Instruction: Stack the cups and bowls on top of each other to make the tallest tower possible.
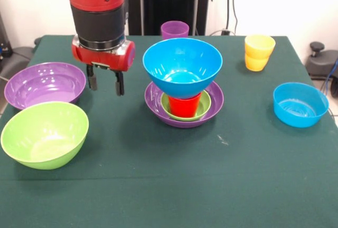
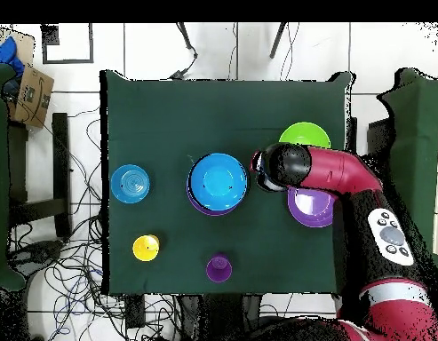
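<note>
The tower stands mid-table: a large purple bowl (image 1: 215, 101) as base, a small green bowl (image 1: 205, 105) in it, an upright red cup (image 1: 185, 105), and a large blue bowl (image 1: 182, 64) on top. From overhead only the blue bowl (image 2: 218, 180) and the purple rim (image 2: 201, 207) show. My gripper (image 1: 106, 82) hangs open and empty left of the tower, above the cloth beside a second large purple bowl (image 1: 45, 84). A lime green bowl (image 1: 45, 133) sits in front of that one. Overhead, the arm's wrist (image 2: 280, 167) hides the fingers.
A purple cup (image 1: 175, 29) stands at the far edge behind the tower. Two stacked yellow cups (image 1: 259, 52) stand at the far right. A small blue bowl (image 1: 300, 104) sits at the right. The table has a dark green cloth (image 1: 169, 186).
</note>
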Controlling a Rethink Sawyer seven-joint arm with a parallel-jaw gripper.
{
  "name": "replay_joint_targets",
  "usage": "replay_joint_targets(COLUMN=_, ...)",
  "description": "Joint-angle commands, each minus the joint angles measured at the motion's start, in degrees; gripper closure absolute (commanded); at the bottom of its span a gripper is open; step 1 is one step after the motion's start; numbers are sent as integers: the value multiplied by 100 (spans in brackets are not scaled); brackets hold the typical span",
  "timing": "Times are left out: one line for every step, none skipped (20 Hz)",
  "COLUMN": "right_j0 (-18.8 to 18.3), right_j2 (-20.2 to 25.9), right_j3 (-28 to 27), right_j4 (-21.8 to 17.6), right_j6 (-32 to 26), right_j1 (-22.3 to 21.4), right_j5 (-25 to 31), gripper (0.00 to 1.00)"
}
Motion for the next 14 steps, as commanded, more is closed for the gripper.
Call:
replay_joint_targets(right_j0=-19, right_j2=270, right_j3=413, right_j4=-494, right_j6=-371, right_j1=195, right_j5=-709, gripper=0)
replay_joint_targets(right_j0=-70, right_j2=287, right_j3=460, right_j4=-502, right_j6=-420, right_j1=176, right_j5=-714, gripper=0)
replay_joint_targets(right_j0=-106, right_j2=289, right_j3=515, right_j4=-514, right_j6=-453, right_j1=144, right_j5=-718, gripper=0)
replay_joint_targets(right_j0=-129, right_j2=290, right_j3=540, right_j4=-519, right_j6=-494, right_j1=117, right_j5=-696, gripper=0)
replay_joint_targets(right_j0=-138, right_j2=278, right_j3=569, right_j4=-514, right_j6=-506, right_j1=71, right_j5=-670, gripper=0)
replay_joint_targets(right_j0=-146, right_j2=267, right_j3=584, right_j4=-511, right_j6=-525, right_j1=36, right_j5=-641, gripper=0)
replay_joint_targets(right_j0=-146, right_j2=262, right_j3=526, right_j4=-493, right_j6=-555, right_j1=30, right_j5=-558, gripper=0)
replay_joint_targets(right_j0=-151, right_j2=253, right_j3=523, right_j4=-483, right_j6=-570, right_j1=-3, right_j5=-510, gripper=0)
replay_joint_targets(right_j0=-148, right_j2=244, right_j3=481, right_j4=-473, right_j6=-588, right_j1=-19, right_j5=-439, gripper=0)
replay_joint_targets(right_j0=-152, right_j2=237, right_j3=470, right_j4=-468, right_j6=-598, right_j1=-44, right_j5=-395, gripper=0)
replay_joint_targets(right_j0=-172, right_j2=236, right_j3=501, right_j4=-477, right_j6=-618, right_j1=-77, right_j5=-383, gripper=0)
replay_joint_targets(right_j0=-207, right_j2=250, right_j3=521, right_j4=-485, right_j6=-642, right_j1=-80, right_j5=-403, gripper=0)
replay_joint_targets(right_j0=-264, right_j2=280, right_j3=567, right_j4=-501, right_j6=-686, right_j1=-85, right_j5=-456, gripper=0)
replay_joint_targets(right_j0=-360, right_j2=322, right_j3=638, right_j4=-518, right_j6=-748, right_j1=-88, right_j5=-542, gripper=0)
